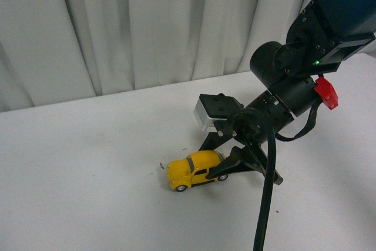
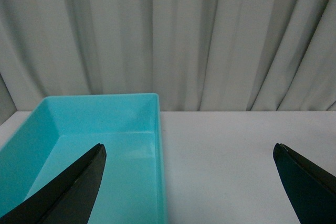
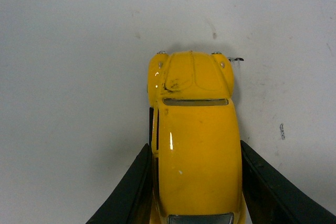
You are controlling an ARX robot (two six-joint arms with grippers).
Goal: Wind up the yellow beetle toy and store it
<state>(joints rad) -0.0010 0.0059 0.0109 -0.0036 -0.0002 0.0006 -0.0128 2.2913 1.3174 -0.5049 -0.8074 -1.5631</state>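
one yellow beetle toy point(image 1: 197, 170), seemingly pinched by the right tool point(image 3: 195, 145); left tool point(image 2: 189, 148) gapes wide, empty.

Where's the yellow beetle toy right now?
In the front view, the yellow beetle toy sits on the white table, right of centre and low in the picture. The right claw grips its rear sides, and its nose points away from the claw.
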